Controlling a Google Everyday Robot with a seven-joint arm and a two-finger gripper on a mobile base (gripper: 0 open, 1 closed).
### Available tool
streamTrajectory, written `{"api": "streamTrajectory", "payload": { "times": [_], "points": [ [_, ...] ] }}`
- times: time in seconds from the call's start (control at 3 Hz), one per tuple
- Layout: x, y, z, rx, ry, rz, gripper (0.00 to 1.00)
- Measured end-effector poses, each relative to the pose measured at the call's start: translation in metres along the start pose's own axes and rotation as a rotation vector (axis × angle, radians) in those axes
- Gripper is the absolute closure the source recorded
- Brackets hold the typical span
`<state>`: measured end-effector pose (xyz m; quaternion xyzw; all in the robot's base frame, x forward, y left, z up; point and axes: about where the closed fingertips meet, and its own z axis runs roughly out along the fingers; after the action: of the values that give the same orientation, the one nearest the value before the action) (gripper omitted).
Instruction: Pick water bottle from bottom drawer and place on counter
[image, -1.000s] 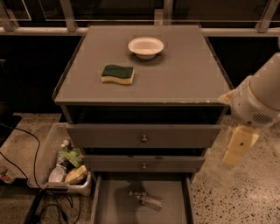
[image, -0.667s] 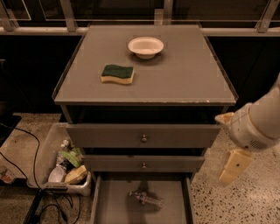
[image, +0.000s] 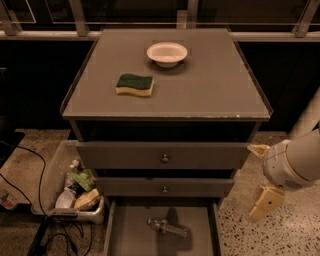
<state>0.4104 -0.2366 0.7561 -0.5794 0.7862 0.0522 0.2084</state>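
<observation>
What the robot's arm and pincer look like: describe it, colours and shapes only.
The pincer, at the right edge beside the drawers, has two pale tan, blunt fingers on a rounded white wrist housing with a thin dark seam, leading into a smooth white tubular arm. Small dark dots are visible on the fingers.

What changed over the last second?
The end effector sank lower on the right, nearing the height of the bottom drawer; it is open and empty. Unchanged: the water bottle lying in that drawer, and the sponge and bowl on the counter.
</observation>
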Motion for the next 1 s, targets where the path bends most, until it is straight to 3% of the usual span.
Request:
{"api": "streamTrajectory", "payload": {
  "times": [0.33, 0.67, 1.0],
  "points": [
    [0.001, 0.008, 0.014, -0.026, -0.015, 0.005, 0.00],
    [0.006, 0.015, 0.060, -0.054, -0.048, -0.001, 0.00],
    [0.017, 0.006, 0.109, -0.046, -0.108, 0.009, 0.00]
  ]
}}
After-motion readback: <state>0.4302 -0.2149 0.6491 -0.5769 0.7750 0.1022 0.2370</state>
